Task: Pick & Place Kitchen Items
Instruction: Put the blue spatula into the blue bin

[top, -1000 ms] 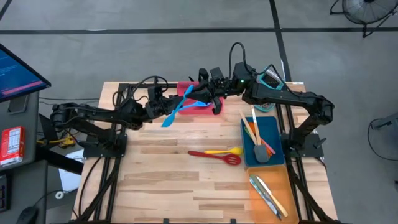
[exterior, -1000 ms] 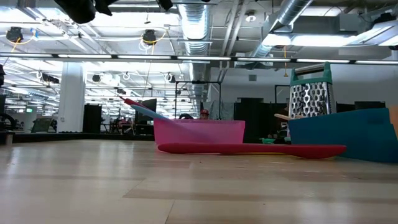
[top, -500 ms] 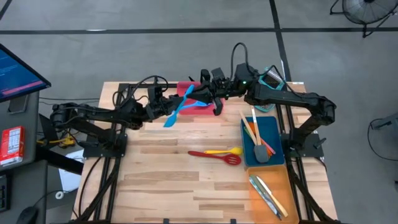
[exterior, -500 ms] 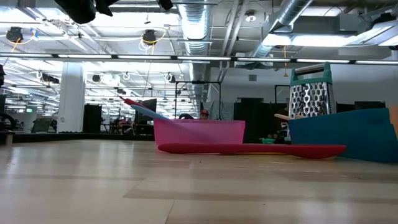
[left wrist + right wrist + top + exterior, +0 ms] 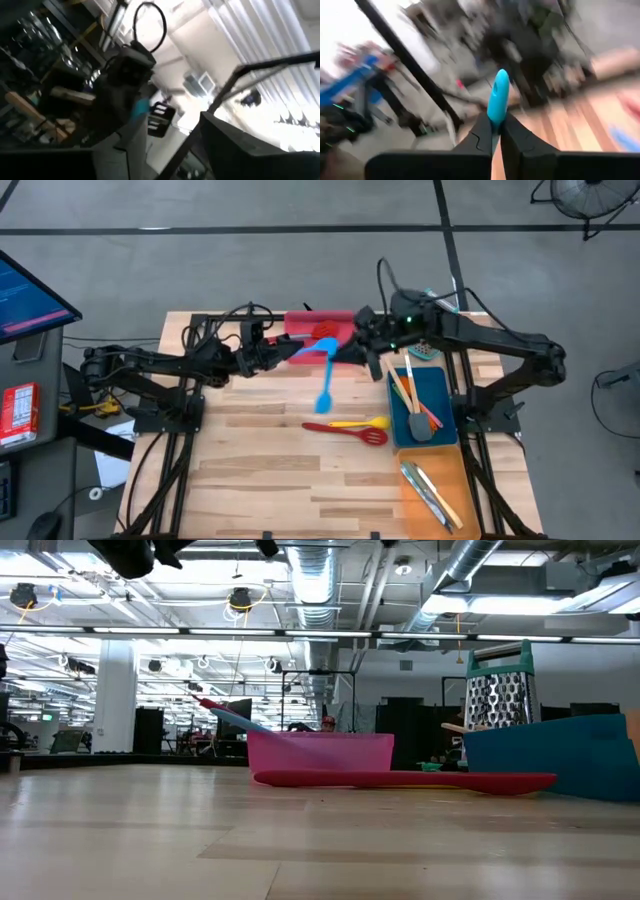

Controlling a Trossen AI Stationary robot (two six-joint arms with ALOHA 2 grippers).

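Observation:
My right gripper (image 5: 340, 354) hangs over the table's far middle, just right of the red tray (image 5: 300, 320), and is shut on a light blue utensil (image 5: 325, 385). My left gripper (image 5: 278, 356) stands at the tray's near left side. Its fingers (image 5: 120, 150) are open with nothing between them. A second blue utensil (image 5: 305, 351) lies across the tray's near rim. A red utensil (image 5: 325, 330) lies in the tray. A red slotted turner (image 5: 347, 431) and a yellow spoon (image 5: 362, 422) lie flat on the table. My right gripper pinches the blue utensil's handle near its holed end (image 5: 497, 107) between its two fingers (image 5: 481, 135), and the tip sticks out past them. The utensil is clear of the table, its head (image 5: 322, 404) pointing toward the near edge.
A blue tray (image 5: 437, 385) with several utensils and an orange tray (image 5: 452, 475) with silver cutlery stand along the right edge. A box grater (image 5: 498, 690) stands behind the blue tray. Bare wood lies at the near left.
The light blue utensil has come away from my left gripper. My right gripper has carried it toward the table's right edge. It has swung from slanting beside the tray to pointing toward the near edge.

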